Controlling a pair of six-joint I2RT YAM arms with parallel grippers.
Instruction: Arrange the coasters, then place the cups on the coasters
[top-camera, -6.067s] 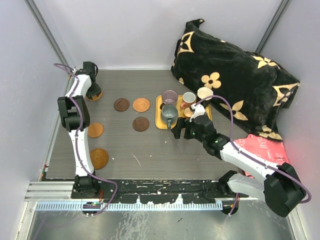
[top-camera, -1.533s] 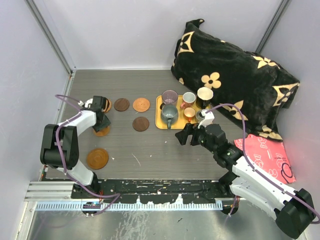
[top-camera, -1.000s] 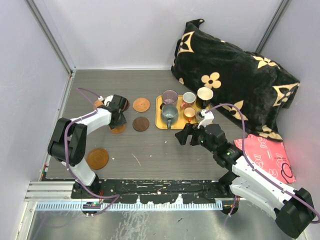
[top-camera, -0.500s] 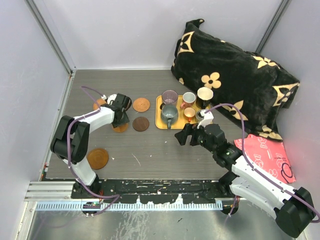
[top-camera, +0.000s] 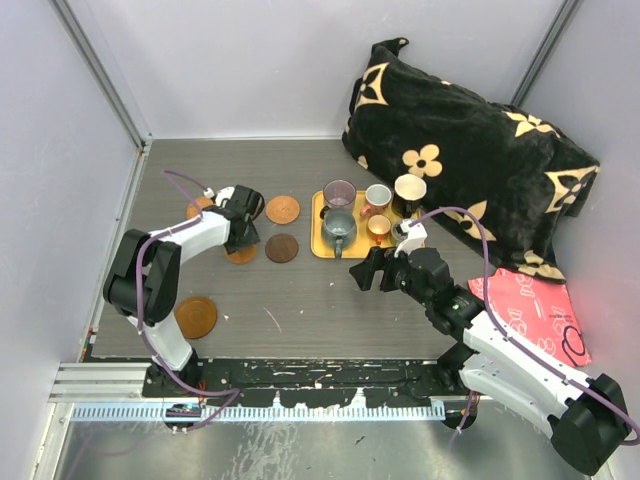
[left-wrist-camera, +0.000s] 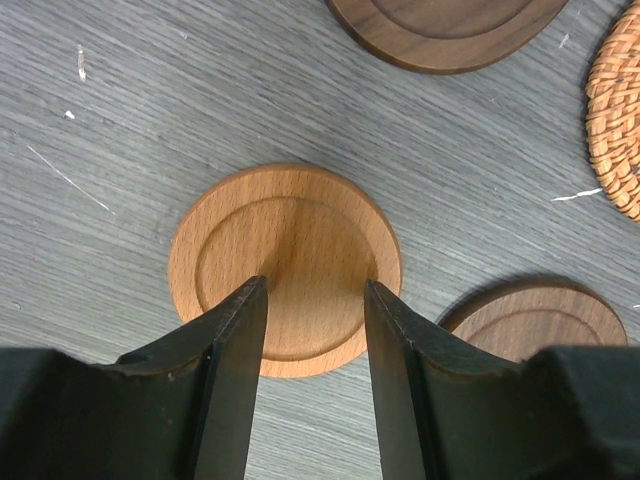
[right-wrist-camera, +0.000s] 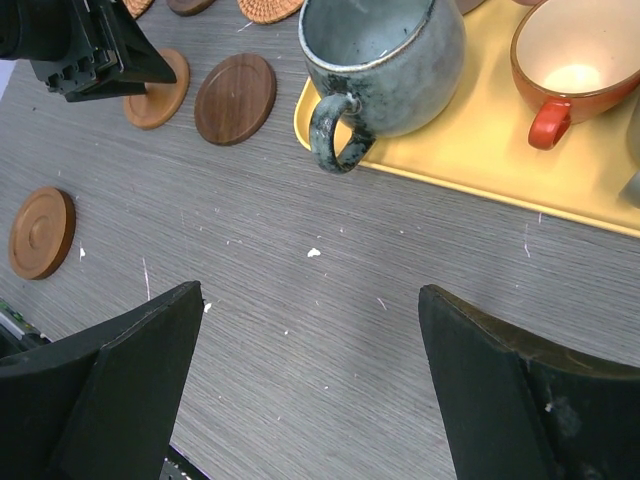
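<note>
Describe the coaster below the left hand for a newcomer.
Start at the yellow tray; left of it lies a dark brown coaster. The next disc leftward, below the left hand, is it: a pale wood coaster, lighter than that one and smooth, unlike the woven coaster.

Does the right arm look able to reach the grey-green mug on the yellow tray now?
Probably yes. The right gripper is open and faces the mug, which stands at the near edge of the tray; only bare table lies between them.
</note>
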